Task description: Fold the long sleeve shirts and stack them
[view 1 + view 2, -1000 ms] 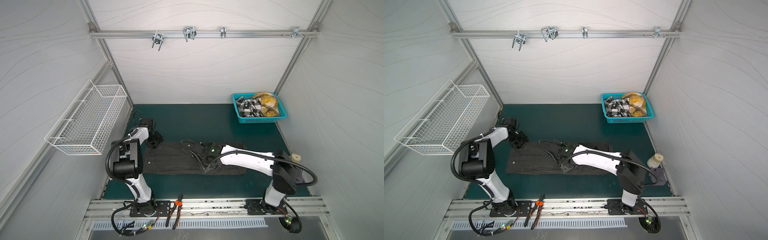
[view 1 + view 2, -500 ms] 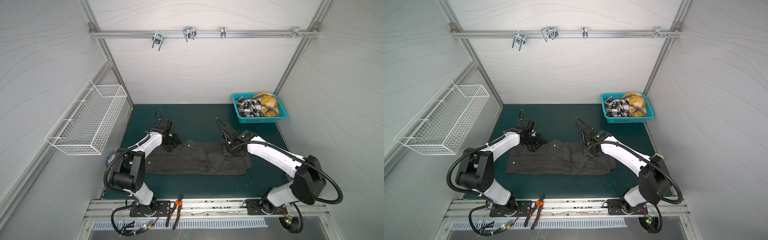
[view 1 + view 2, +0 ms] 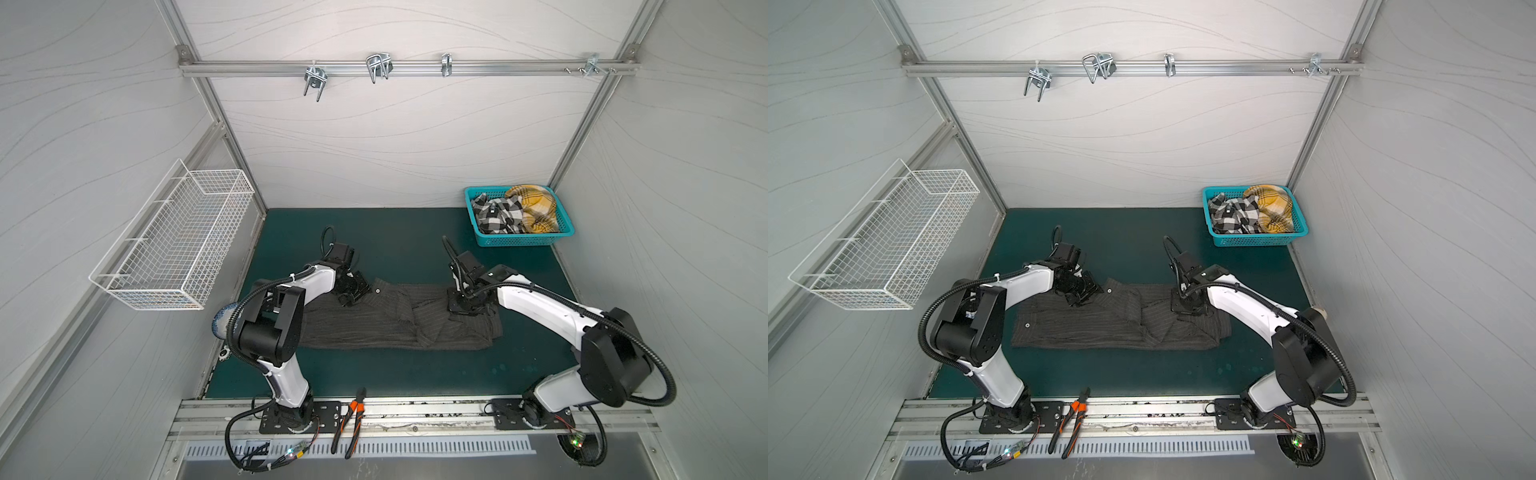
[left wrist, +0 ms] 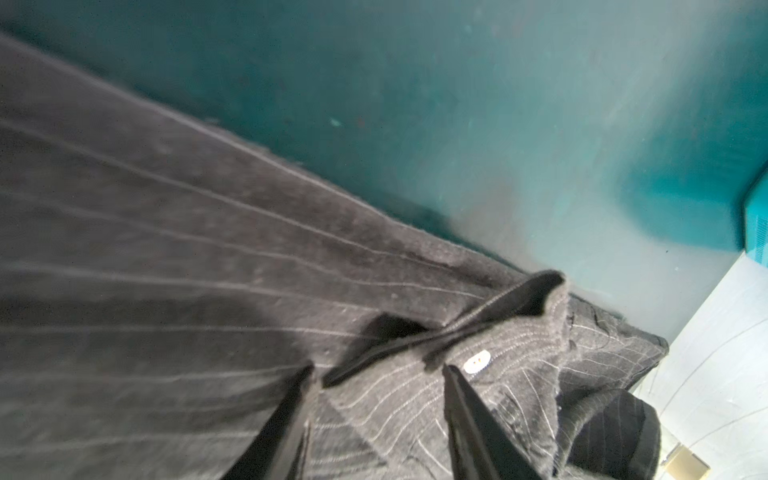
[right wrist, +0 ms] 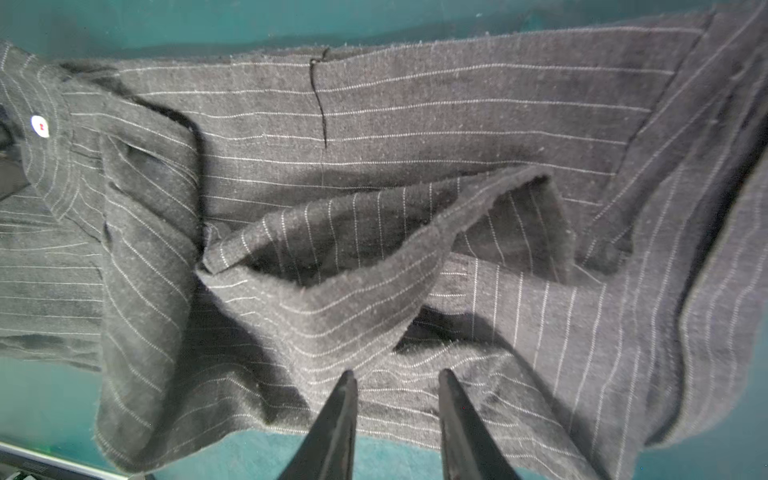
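Charcoal pinstriped shirt (image 3: 395, 328) lies stretched on the tabletop (image 3: 395, 374).
Both arms have shifted to the right along it: left end effector (image 4: 378, 370) half-apart astride a buttoned fold, right end effector (image 5: 397, 374) narrowed on cloth; grips unconfirmed, folding unfinished.

place: robot lab cell | why: white panel walls (image 3: 415, 145) on aluminium framing (image 3: 415, 68) | I'm bolted to a front rail (image 3: 415, 409) | pliers (image 3: 351, 419) lying there | green-matted desk (image 3: 395, 241) | wire basket (image 3: 174, 249) on the wall
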